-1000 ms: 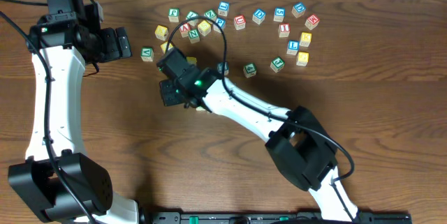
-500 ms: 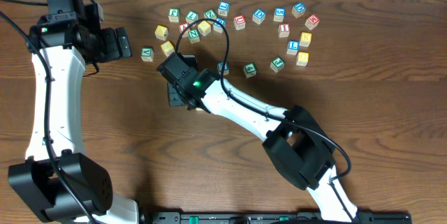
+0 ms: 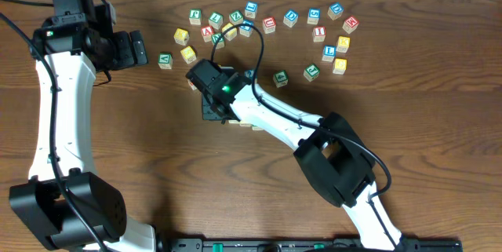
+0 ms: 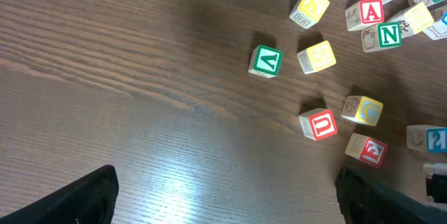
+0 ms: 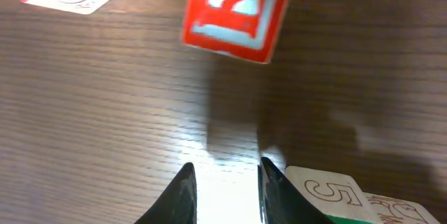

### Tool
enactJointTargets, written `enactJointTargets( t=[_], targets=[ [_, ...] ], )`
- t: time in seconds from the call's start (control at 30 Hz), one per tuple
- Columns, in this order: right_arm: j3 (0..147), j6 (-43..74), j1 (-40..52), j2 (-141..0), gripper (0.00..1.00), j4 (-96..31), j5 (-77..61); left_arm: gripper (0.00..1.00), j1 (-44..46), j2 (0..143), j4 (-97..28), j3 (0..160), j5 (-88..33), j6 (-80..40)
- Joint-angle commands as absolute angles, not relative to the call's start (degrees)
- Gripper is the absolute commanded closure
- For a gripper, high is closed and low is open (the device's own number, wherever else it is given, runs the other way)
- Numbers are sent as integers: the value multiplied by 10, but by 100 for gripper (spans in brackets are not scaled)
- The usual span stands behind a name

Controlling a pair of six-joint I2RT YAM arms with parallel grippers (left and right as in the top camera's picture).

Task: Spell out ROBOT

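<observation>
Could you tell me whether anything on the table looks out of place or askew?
Nothing looks damaged or spilled. The alphabet cubes lie scattered and turned at different angles, several bunched together beside the red A cube; a row is already lined up under the right arm.

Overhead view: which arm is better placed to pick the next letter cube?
Right, probably. The right tool sits low and empty among the small wooden letter cubes, a red-lettered cube ahead. The left tool hangs open beyond the cluster's left edge.
</observation>
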State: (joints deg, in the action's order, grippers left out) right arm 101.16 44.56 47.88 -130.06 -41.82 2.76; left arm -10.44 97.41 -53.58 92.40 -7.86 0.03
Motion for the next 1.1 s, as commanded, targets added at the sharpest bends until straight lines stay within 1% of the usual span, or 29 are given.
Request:
enactJointTargets(
  t=[0.0,0.07,0.2,0.4,0.57,0.77,0.9,1.07],
  targets=[
    [1021,438,468,-1304,78,-423,14,2,-106,966,-537,936,-84,2],
    [1021,421,465,-1304,78,-423,3,2,-106,966,-537,936,-84,2],
    [1025,376,460,-1304,75,-423,-22,2,-106,966,-537,936,-84,2],
    [1053,331,451,-1286,70,-454,-23,2,-106,966,-537,936,-84,2],
    [1079,322,443,-1268,68,-482,-17,2,-106,966,-537,936,-84,2],
    [1069,338,420,-1270,72,-482,24,2,-106,966,-537,936,-84,2],
    [1057,338,412,-1278,75,-485,27,2,-106,966,-537,936,-84,2],
    [1056,338,413,-1296,75,-490,27,2,-106,966,-537,936,-84,2]
  ],
)
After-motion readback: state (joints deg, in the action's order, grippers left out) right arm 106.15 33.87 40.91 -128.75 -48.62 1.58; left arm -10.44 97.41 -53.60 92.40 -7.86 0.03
